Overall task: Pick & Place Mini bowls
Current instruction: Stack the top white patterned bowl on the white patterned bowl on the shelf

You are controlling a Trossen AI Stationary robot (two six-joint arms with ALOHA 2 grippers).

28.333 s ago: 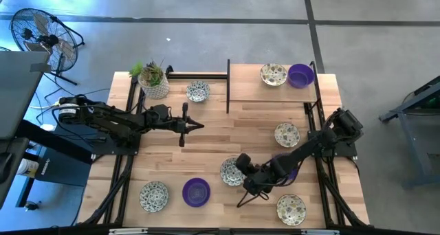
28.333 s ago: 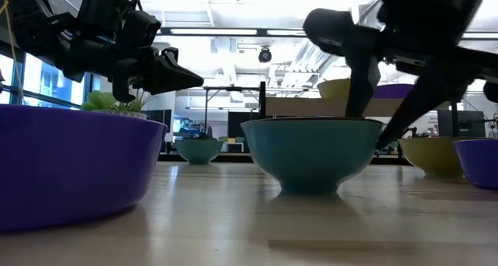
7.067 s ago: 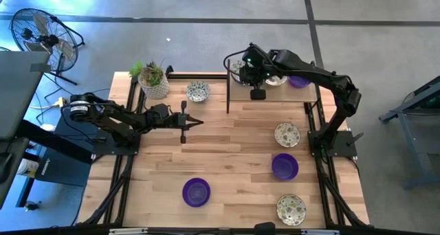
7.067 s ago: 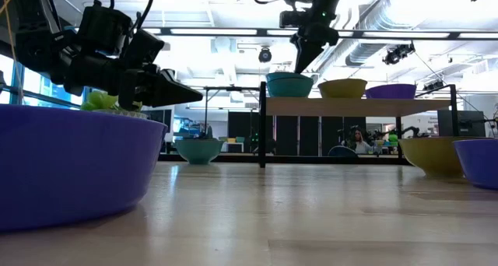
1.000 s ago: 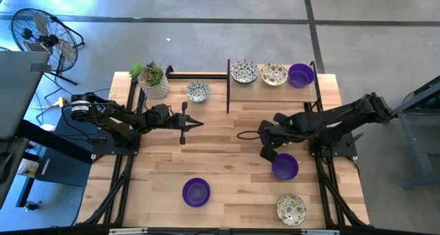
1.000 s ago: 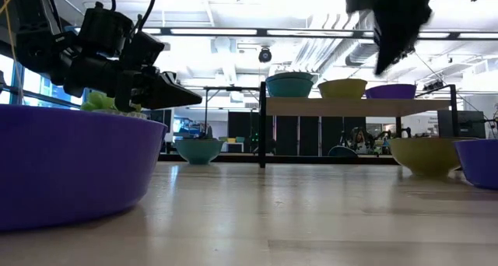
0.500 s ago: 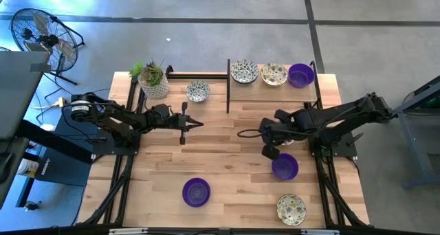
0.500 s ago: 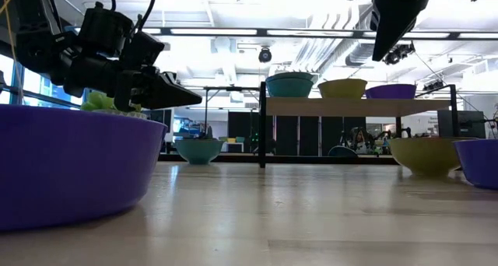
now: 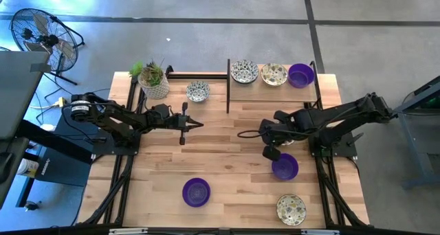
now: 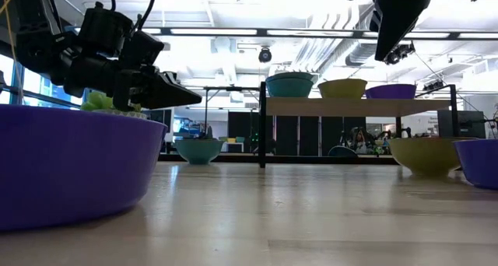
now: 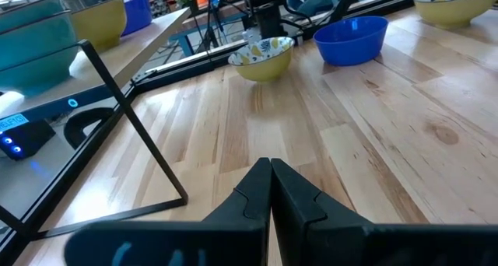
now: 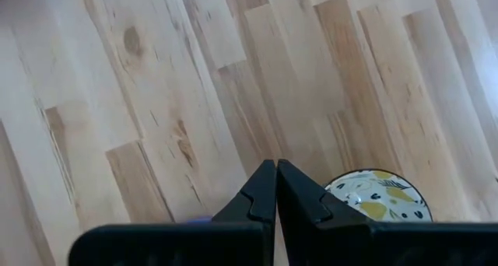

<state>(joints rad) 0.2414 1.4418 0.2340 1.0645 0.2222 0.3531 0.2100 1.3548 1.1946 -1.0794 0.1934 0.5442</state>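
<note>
The right gripper (image 9: 268, 137) sits right of centre in the high view, fingers pressed together on nothing, with a patterned bowl (image 12: 375, 194) showing just beyond its tips in its own wrist view. A second ago it was a shade lower in the frame; it has crept up and its last sliver of opening has closed. Seven seconds ago it was at the shelf (image 9: 254, 91) in the upper middle, where more than three bowls (image 9: 244, 71) now stand. So one drop looks finished and the arm seems to be lining up on the next bowl. Left on the table (image 9: 227, 166): purple bowls (image 9: 284, 167) at lower right and lower centre, patterned ones at the bottom right and upper centre. The left gripper (image 9: 199, 124) waits left of centre, shut and empty.
</note>
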